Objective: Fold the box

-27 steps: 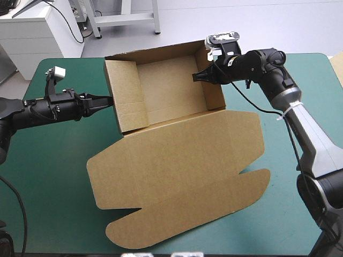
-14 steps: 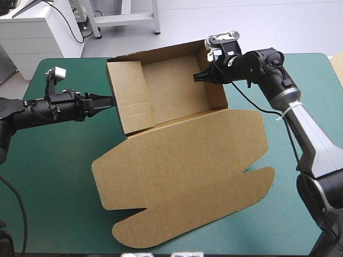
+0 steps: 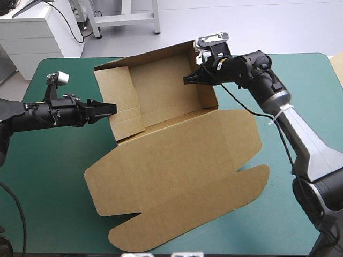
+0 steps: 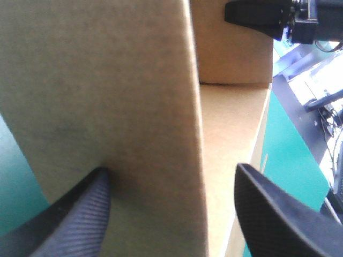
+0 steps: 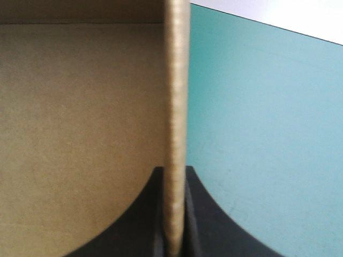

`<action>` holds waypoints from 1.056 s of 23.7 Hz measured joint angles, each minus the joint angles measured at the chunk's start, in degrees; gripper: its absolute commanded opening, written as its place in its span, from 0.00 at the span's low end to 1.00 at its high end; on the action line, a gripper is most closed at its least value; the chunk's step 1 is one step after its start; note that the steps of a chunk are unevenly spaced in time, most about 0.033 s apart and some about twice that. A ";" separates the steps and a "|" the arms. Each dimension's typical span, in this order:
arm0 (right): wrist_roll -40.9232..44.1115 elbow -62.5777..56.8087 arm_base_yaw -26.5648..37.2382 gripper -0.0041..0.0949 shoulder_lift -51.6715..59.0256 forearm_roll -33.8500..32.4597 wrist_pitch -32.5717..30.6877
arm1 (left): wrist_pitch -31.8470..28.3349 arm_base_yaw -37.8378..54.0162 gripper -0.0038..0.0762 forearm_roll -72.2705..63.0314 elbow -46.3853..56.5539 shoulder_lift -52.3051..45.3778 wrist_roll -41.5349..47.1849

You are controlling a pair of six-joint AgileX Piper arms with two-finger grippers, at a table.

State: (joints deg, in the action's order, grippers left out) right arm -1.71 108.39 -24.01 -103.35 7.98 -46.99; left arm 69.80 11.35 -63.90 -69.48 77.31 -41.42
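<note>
The brown box (image 3: 161, 91) stands as an open tray at the table's far middle. Its lid (image 3: 177, 171) lies flat toward the front edge. My left gripper (image 3: 110, 108) is at the tray's left wall (image 4: 107, 80), open, one finger on each side of the wall's edge. In the left wrist view the left gripper (image 4: 171, 170) straddles that wall, and the right gripper (image 4: 257, 13) shows across the tray. My right gripper (image 3: 188, 79) is shut on the tray's right wall. The right wrist view shows the right gripper (image 5: 174, 171) pinching the wall's edge (image 5: 176, 80).
Bare teal-green cover (image 3: 48, 176) lies to the left of the lid and also to its right (image 3: 305, 85). A sliver of pale board (image 3: 337, 61) shows at the table's right edge.
My left gripper has opened from shut and now straddles the left wall. The right gripper, still holding, has swung toward the left, and the whole box has shifted and turned slightly with it.
</note>
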 measured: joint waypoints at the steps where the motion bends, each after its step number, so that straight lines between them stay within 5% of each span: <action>1: 0.61 0.00 -0.73 0.03 0.00 -1.04 0.52 | -0.25 -0.27 0.64 1.16 0.00 -0.06 0.38; 10: 8.52 -0.24 -4.33 0.03 -1.20 -6.78 0.48 | -22.65 -13.55 0.61 23.54 0.00 -0.11 15.18; 18: 10.77 -0.24 -4.39 0.03 -1.20 -5.48 -2.05 | -32.77 -17.90 0.55 32.43 0.00 -0.11 23.45; 25: 9.45 -0.13 -4.21 0.03 -1.20 -4.73 -2.58 | -33.45 -17.95 0.04 35.29 0.00 1.09 24.28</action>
State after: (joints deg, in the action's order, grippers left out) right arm 7.74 108.26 -28.22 -104.55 3.26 -49.58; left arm 36.35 -6.60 -28.61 -69.48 78.40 -17.14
